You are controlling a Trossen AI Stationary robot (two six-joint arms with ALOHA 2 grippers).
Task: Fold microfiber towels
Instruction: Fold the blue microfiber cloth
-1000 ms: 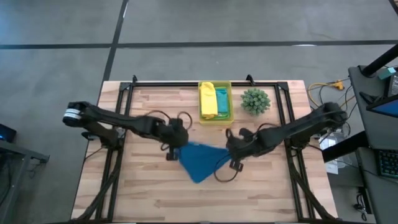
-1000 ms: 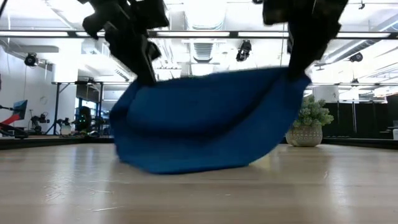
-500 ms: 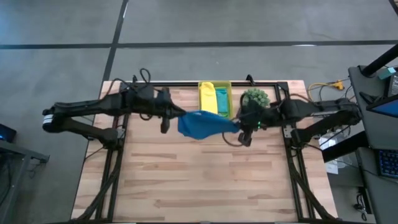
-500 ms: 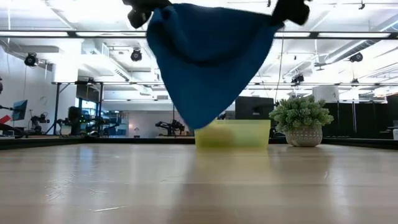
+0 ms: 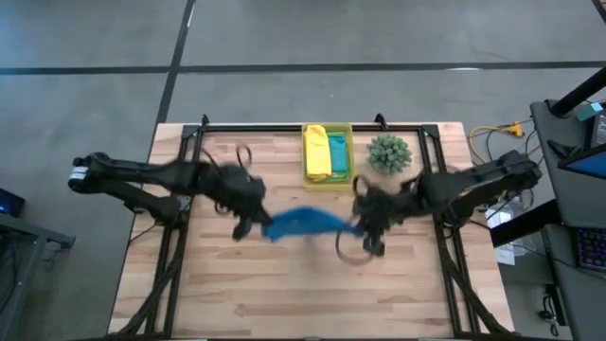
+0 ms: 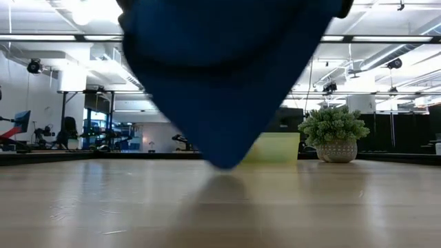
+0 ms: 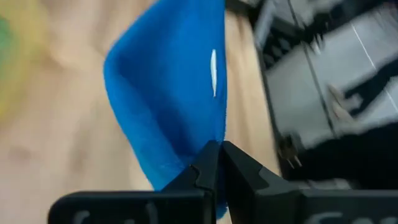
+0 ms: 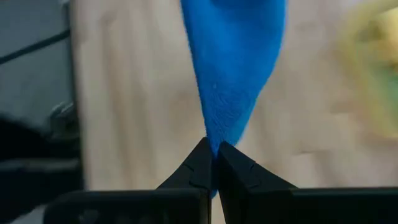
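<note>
The royal blue towel hangs in the air between my two grippers over the middle of the table; in the low view it fills the upper middle and its lowest point hangs just above the wood. My left gripper is shut on its left end, my right gripper on its right end. The yellow towel and the teal towel lie in the bin. A lime green towel shows as a strip beneath them. My left gripper pinches a corner of the blue towel between its two fingers. The towel stretches away from the fingers, lifted clear of the table. My right gripper pinches another corner of the towel between its two fingers. The cloth widens away from the fingertips and sags between the two holds.
The translucent yellow-green bin stands at the far middle of the table, with the small potted plant to its right. A black frame runs along the table's far edge and sides. Bare wood lies toward the near edge.
Both grippers lifted the blue towel off the table and swung it toward the far edge, then came back toward the table's middle and lower. The towel went from draped on the wood to hanging clear, sagging between the two held corners.
</note>
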